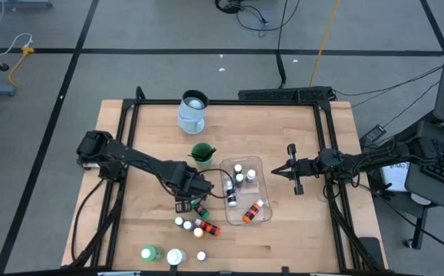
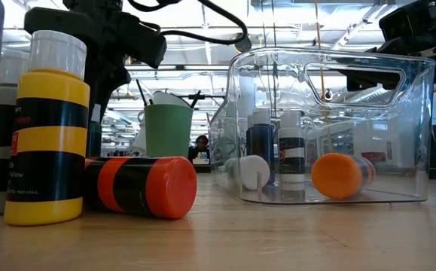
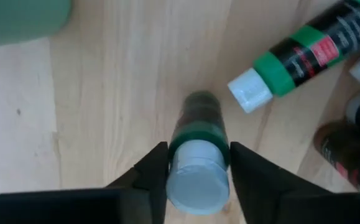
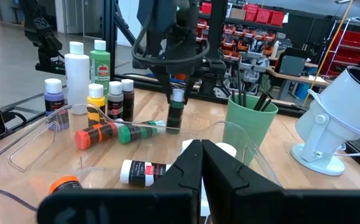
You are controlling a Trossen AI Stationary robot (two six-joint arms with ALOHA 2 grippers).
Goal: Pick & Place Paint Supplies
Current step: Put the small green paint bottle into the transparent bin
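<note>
My left gripper points down, closing on a small dark green paint bottle with a white cap that stands upright on the wood. Around it, several more small bottles stand or lie, among them a lying green one and a lying orange one. A clear plastic tub holds several bottles. A green cup holds dark brushes. A larger green bottle and a white jar stand near the front edge. My right gripper hangs shut and level at the tub's right side. My left gripper is closing on the bottle at its white cap and green shoulder, one finger on each side. The fingers come from above, pointing down. The bottle stands upright under them with its base on the table.
A pale blue-white jug stands at the table's far edge, behind the cup. The tub lies just right of my left gripper. A yellow bottle stands close to the low camera. Bare wood lies along the table's left side and at its front right corner.
</note>
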